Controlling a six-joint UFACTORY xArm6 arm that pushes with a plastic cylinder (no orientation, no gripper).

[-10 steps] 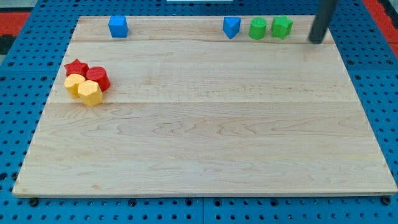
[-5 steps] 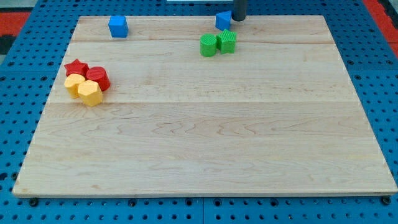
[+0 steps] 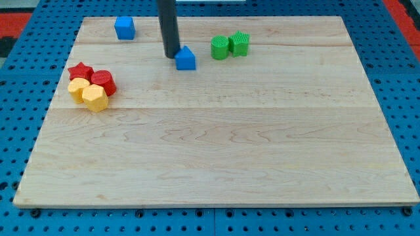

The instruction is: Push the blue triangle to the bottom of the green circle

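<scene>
Camera view: lying on wooden board over blue pegboard, blue triangle sitting left of and slightly below green circle, my tip holding nothing, just touching triangle's upper-left side, needing gentle pushing rightward and slightly down, stopping under circle, avoiding green star.
</scene>
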